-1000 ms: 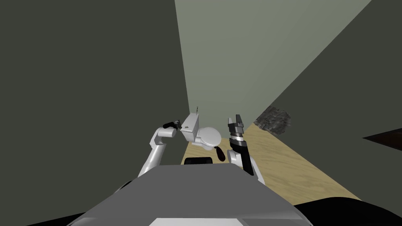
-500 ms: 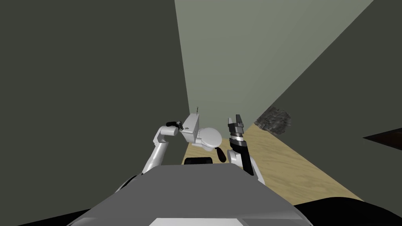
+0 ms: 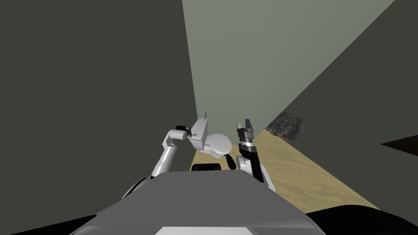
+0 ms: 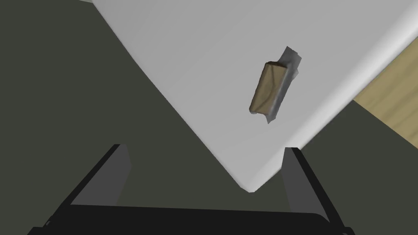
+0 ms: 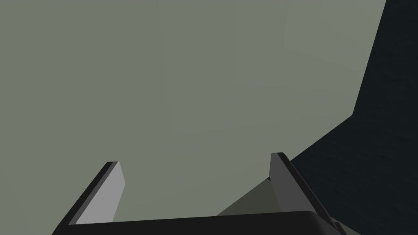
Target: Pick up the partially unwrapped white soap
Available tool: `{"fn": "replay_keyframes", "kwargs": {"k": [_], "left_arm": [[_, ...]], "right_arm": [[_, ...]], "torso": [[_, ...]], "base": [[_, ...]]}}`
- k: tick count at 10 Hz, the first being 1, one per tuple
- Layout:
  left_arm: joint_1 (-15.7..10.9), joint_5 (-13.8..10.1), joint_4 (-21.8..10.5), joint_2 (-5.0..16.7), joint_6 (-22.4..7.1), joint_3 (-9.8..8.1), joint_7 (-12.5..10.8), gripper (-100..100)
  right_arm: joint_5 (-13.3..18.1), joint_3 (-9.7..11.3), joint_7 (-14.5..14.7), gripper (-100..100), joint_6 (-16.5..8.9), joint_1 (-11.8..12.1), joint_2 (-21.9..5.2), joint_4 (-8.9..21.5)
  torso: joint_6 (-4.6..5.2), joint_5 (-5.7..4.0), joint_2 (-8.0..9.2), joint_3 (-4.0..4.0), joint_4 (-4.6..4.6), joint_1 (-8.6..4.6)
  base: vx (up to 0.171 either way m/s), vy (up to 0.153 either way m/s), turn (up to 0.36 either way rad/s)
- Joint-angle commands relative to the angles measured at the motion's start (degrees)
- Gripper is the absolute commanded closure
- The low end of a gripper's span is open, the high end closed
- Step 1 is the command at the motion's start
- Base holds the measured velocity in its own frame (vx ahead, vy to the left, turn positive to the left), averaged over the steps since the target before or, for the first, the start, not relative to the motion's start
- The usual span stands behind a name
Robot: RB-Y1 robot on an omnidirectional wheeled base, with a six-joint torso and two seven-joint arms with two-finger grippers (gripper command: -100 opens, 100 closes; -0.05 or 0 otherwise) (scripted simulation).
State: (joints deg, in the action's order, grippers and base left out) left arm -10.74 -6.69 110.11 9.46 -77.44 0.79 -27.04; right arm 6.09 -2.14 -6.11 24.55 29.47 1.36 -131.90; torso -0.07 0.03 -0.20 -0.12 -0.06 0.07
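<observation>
1 tan soap (image 4: 269, 87) on 1 toilet tank (image 3: 199, 134), frame centre | left gripper (image 4: 203, 149) agape, near soap | right gripper (image 5: 195, 158) agape, empty

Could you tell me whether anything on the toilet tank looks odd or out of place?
Only the soap: slanted near the edge of the tank lid, rendered tan rather than white, its grey wrapper peeled half away.

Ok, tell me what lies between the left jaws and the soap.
Left wrist view: only bare white toilet tank top between the open left jaws and the tan, half-wrapped soap.
</observation>
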Motion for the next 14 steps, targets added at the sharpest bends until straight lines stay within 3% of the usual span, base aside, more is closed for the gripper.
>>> {"fn": "replay_keyframes", "kwargs": {"k": [1,14], "left_arm": [[-1.43,-0.95,-1.01,-0.26,-2.86,0.67,-0.44,-100],[-7.28,-4.95,-5.76,-2.57,-21.69,4.35,-1.78,-100]], "right_arm": [[0.0,0.0,0.0,0,0.0,0.0,0.0,0.0],[0.0,0.0,0.0,0,0.0,0.0,0.0,0.0]], "torso": [[0.0,0.0,0.0,0.0,0.0,0.0],[0.0,-0.01,-0.04,-0.03,-0.01,-0.05]], "base": [[0.07,0.031,0.003],[0.054,0.02,0.009]]}}
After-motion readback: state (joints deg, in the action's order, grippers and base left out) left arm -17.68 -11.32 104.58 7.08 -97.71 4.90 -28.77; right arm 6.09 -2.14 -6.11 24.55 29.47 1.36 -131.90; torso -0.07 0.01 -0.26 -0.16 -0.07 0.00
